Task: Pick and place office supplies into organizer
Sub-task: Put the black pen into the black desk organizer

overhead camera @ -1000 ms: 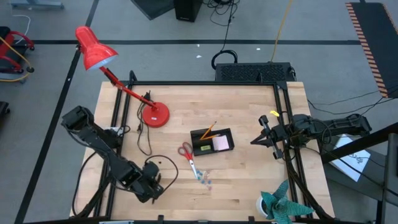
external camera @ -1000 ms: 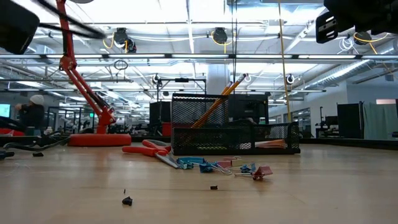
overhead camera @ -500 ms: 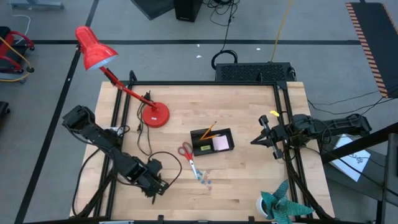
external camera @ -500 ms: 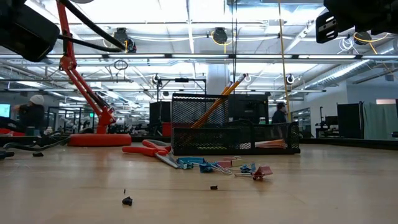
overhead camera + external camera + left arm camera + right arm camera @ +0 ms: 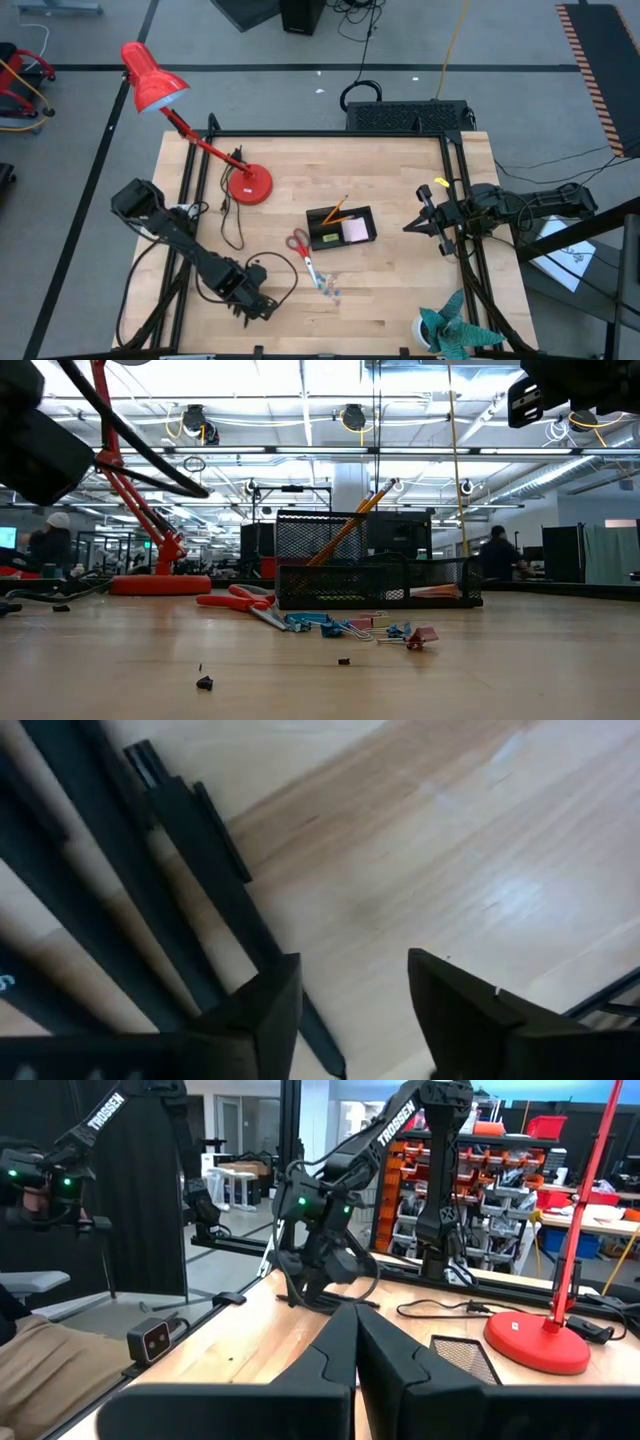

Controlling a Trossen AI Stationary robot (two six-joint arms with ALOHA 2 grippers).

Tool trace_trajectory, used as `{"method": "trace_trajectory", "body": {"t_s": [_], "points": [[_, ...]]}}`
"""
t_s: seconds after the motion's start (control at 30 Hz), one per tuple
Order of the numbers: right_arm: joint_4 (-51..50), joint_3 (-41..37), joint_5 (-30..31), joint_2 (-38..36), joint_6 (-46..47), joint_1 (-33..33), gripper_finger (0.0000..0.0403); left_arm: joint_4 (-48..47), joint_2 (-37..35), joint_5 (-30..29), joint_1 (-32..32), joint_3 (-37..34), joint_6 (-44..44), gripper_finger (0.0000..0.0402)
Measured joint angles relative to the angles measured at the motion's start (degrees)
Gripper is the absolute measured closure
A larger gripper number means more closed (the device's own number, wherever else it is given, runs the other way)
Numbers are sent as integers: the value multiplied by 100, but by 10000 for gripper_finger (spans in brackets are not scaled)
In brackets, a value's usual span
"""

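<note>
- Broadly, the wooden table (image 5: 380, 290) bears everything, with dark frame rails running along its left, far and right edges.
- The left arm reaches in from the left edge, and the left gripper (image 5: 262, 306) hangs over black pens lying on the wood near the front-left of the table. In its wrist view the two dark fingers (image 5: 262, 1010) stand parted with the end of a black pen showing between them, and they hold nothing.
- The right arm waits at the right edge; the right gripper (image 5: 413, 224) points toward the table's middle with its fingers pressed together, empty, as its own wrist view (image 5: 352, 1342) shows.
- The red desk lamp (image 5: 247, 185) stands on its round base at the far-left part of the table, its shade leaning out beyond the table's corner.
- A teal spiky leafy object (image 5: 452, 330) sits at the front-right corner.
- The organizer (image 5: 341, 227), a black mesh tray, lies near the table's centre. An orange pencil (image 5: 335, 210) leans upright in its taller left compartment, and a pale pink note pad (image 5: 354, 231) lies in the right one.
- The red-handled scissors (image 5: 301, 250) lie on the wood just left of the organizer and in front of it, blades pointing toward the table's front.
- A small cluster of bluish clips (image 5: 329, 287) rests just beyond the scissor tips; the low view shows blue and pink ones (image 5: 350, 627) lying together.
- A tiny yellow piece (image 5: 440, 183) sits at the right rail, near the right arm.
- Two small dark specks (image 5: 204, 682) lie on the wood at the front in the low view.
</note>
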Motion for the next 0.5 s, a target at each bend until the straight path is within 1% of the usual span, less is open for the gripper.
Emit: {"method": "trace_trajectory", "body": {"t_s": [0.2, 0.37, 0.5], "points": [[30, 0, -1, 6, 7, 1, 403, 10, 23, 48, 12, 10, -13, 197], [30, 0, -1, 4, 4, 1, 403, 4, 43, 252, 71, 100, 442, 197], [30, 0, 1, 4, 2, -1, 403, -491, 40, 277, 144, 425, 683, 197]]}}
